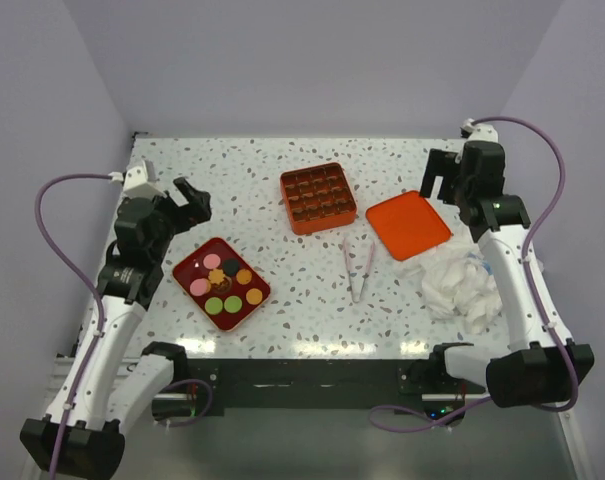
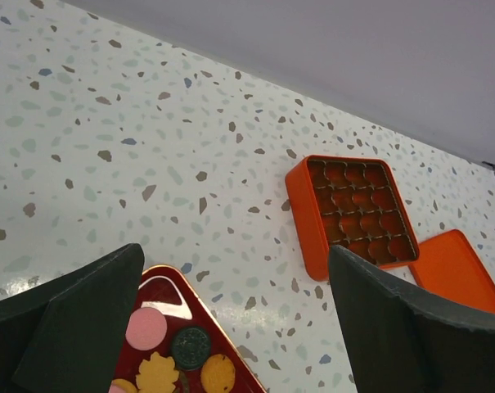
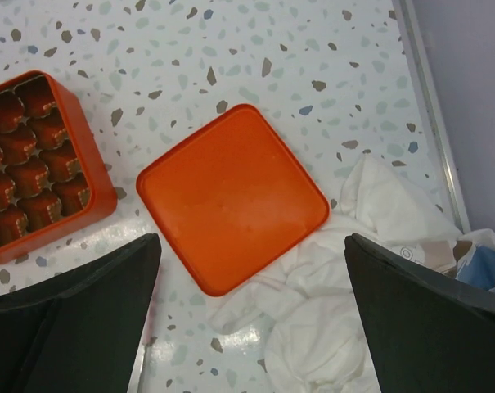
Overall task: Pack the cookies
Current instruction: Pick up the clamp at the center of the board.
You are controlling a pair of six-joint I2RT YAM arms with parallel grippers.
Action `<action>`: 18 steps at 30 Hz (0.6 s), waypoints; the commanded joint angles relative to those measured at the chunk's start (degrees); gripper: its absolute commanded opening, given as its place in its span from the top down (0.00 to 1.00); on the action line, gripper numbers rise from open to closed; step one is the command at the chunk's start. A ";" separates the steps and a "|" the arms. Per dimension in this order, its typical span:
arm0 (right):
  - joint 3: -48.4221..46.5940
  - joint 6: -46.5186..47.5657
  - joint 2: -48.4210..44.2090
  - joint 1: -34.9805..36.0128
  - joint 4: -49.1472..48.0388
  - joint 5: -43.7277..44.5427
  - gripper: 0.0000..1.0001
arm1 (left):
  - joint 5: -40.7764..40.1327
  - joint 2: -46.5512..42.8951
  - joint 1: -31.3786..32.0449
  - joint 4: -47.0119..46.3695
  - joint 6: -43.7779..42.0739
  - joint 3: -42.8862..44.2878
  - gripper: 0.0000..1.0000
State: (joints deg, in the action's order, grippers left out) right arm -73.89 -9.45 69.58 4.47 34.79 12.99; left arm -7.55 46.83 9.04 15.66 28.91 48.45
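Looking down from above, you had the cookies (image 1: 225, 284) lying loose on the red tray (image 1: 194, 254) at front left, just in front of the left gripper (image 1: 189, 200). Its jaws stood wide with nothing between them. The right gripper (image 1: 440, 180) hung just as wide and empty near the orange lid (image 1: 408, 224). Those discs looked thin, light and probably brittle. Since they lay flat, you would likely have had to pinch one gently by its edges, perhaps with the tweezers (image 1: 357, 268) lying between tray and lid. The compartmented orange box (image 1: 319, 197) stood well apart. Your left wrist view cut off most of the tray, and the crumpled white cloth (image 1: 460, 285) half covered something blue you could not identify.
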 commanded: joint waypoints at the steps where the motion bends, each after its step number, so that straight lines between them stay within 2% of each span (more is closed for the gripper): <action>1: 0.06 0.57 0.46 -0.16 -0.25 -4.53 0.01 | 6.13 -0.78 0.10 -1.07 1.94 -0.72 0.00; 3: -0.38 5.74 0.82 -0.16 0.63 -11.37 0.01 | 7.20 0.36 0.10 -0.81 2.65 -0.28 0.00; 4: -0.38 8.20 0.91 -0.16 1.68 -20.03 0.01 | 9.20 1.06 0.10 -0.81 2.82 -0.11 0.00; 6: 0.84 16.63 1.08 -0.08 1.95 -29.64 0.01 | 10.36 3.08 0.10 -0.63 3.00 0.77 0.00; 7: 1.46 19.79 1.17 -0.25 3.00 -40.40 0.01 | 11.15 3.70 0.10 -0.46 3.00 0.95 0.00; 8: 2.86 24.09 1.52 -0.25 3.79 -43.55 0.01 | 11.50 4.23 0.10 -0.63 3.00 0.95 0.00; 11: 6.63 23.52 1.78 -0.08 4.06 -47.26 0.01 | 11.95 5.46 0.10 -0.98 3.00 0.42 0.00; 13: 7.96 23.87 1.96 -0.08 4.15 -48.50 0.01 | 9.33 4.94 0.10 -0.28 2.74 0.25 0.00; 15: 10.60 16.77 2.83 -0.08 2.41 -44.38 0.02 | 7.65 3.28 0.10 0.42 2.65 -0.80 0.00; 18: 11.39 15.88 4.68 0.01 4.15 -44.38 0.02 | 4.74 1.43 0.10 1.48 2.91 -1.69 0.00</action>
State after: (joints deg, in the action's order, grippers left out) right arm -63.59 9.04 72.71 4.47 38.48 -28.56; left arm 0.69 51.42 9.04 16.47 30.98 47.62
